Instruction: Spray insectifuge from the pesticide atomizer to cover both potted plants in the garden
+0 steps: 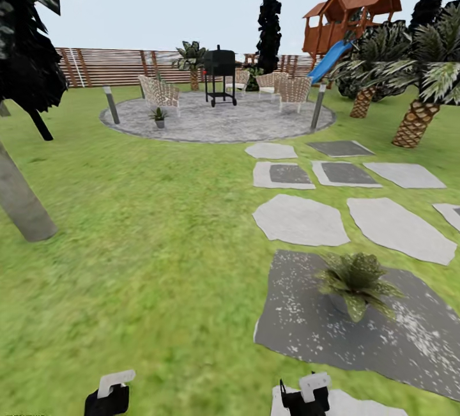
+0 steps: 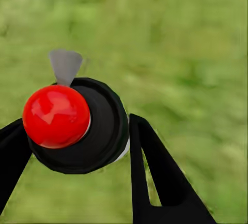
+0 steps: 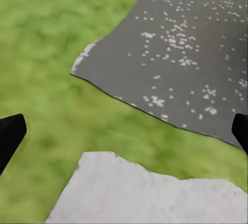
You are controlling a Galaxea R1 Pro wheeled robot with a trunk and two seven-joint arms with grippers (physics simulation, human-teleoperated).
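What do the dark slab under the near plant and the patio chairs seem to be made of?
The slab looks like dark matte stone with white speckles and an irregular edge. The plant stands on it. The chairs look like woven pale wicker, judging by their lattice pattern, though they are small and blurred.

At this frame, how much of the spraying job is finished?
Pickup looks done: the left pincer is shut on the pesticide atomizer, seen top-down with its red cap. The right pincer hangs open over grass. Left: spraying both potted plants, the near one on the dark slab and the far one on the patio.
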